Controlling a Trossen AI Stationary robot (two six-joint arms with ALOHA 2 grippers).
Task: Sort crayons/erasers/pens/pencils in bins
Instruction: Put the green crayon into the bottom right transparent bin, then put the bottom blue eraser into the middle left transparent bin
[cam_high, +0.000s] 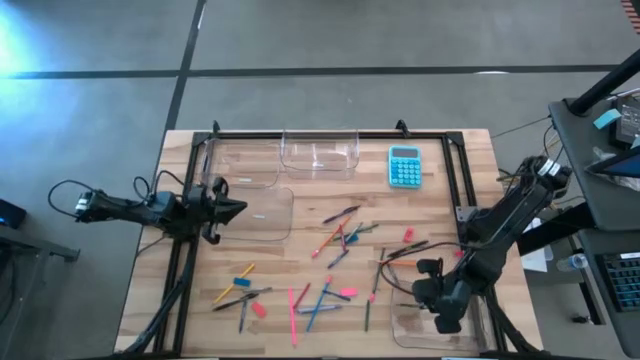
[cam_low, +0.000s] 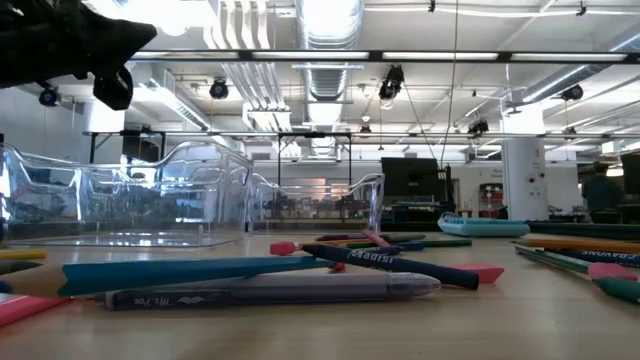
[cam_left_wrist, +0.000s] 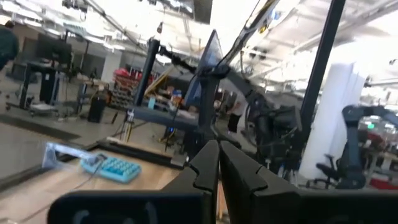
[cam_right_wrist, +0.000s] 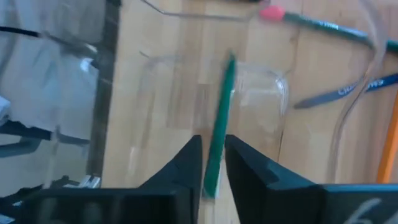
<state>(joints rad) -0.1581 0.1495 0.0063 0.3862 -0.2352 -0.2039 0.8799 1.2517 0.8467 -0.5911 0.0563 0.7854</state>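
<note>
fingers of the right gripper (cam_right_wrist: 211, 165) stand a narrow way apart with a thin green pencil (cam_right_wrist: 219, 127) between them; we cannot tell whether they still pinch it or have let it go. we see that gripper (cam_high: 443, 305) over a clear see-through plastic bin (cam_high: 440, 333) at the desk's near right corner, and the right wrist view looks down through the bin's rounded wall (cam_right_wrist: 281, 93) to the wood under it.

just outside that bin lie a dark green pencil with a pink end (cam_right_wrist: 323, 25) and a blue pen (cam_right_wrist: 348, 92). farther toward the middle of the light wooden desk (cam_high: 300, 265) we see a loose scatter of coloured sticks (cam_high: 340, 240), and among them short pink eraser blocks (cam_high: 258, 310) near the front edge and another (cam_high: 408, 235) right of the middle. a small blue eraser block (cam_high: 244, 283) lies toward the near left.

left gripper (cam_high: 235, 209) hangs at the desk's left edge, its two dark fingers (cam_left_wrist: 208, 165) pressed together on nothing. beside it sits a shallow clear plastic bin (cam_high: 265, 215). along the far edge stand two more clear bins, one at the far left (cam_high: 240, 165) and a taller-walled one (cam_high: 320, 155) next to it, then a turquoise calculator (cam_high: 404, 166) to their right.

from desk height we see a teal pencil (cam_low: 190, 272) and a grey pen (cam_low: 270, 290) lying closest.
</note>
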